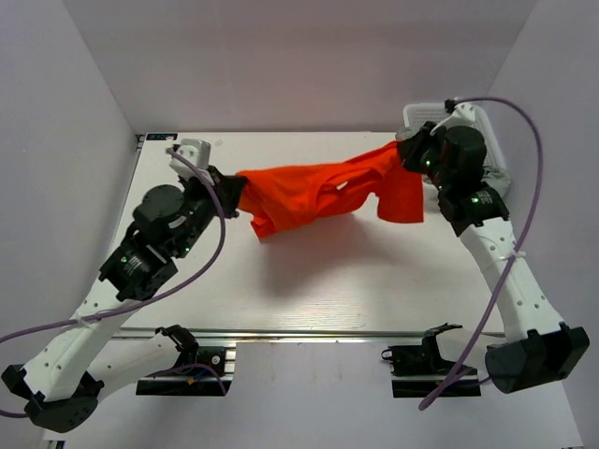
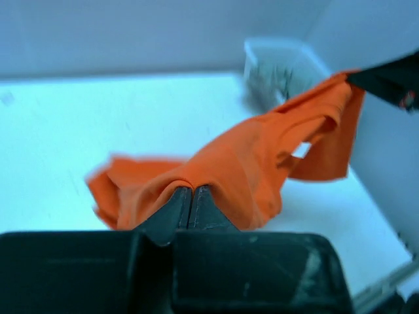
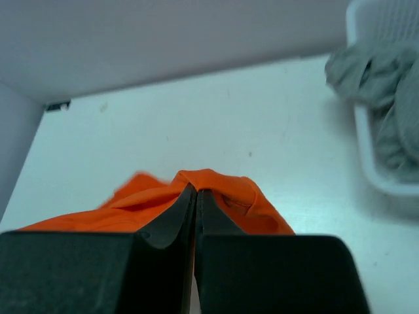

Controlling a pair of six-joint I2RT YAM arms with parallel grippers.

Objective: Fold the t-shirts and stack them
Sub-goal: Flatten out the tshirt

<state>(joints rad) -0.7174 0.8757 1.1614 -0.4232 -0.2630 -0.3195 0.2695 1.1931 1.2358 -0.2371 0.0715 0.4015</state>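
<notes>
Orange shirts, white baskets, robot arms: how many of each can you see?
Orange shirt: 1
White basket: 1
Robot arms: 2, left arm and right arm
Total: 4
Grey clothes in the basket are too bunched to count.

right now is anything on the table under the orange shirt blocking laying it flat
Nothing visible. The left gripper and right gripper hold the orange shirt over the table; the basket with grey shirts sits at the far right corner.
</notes>
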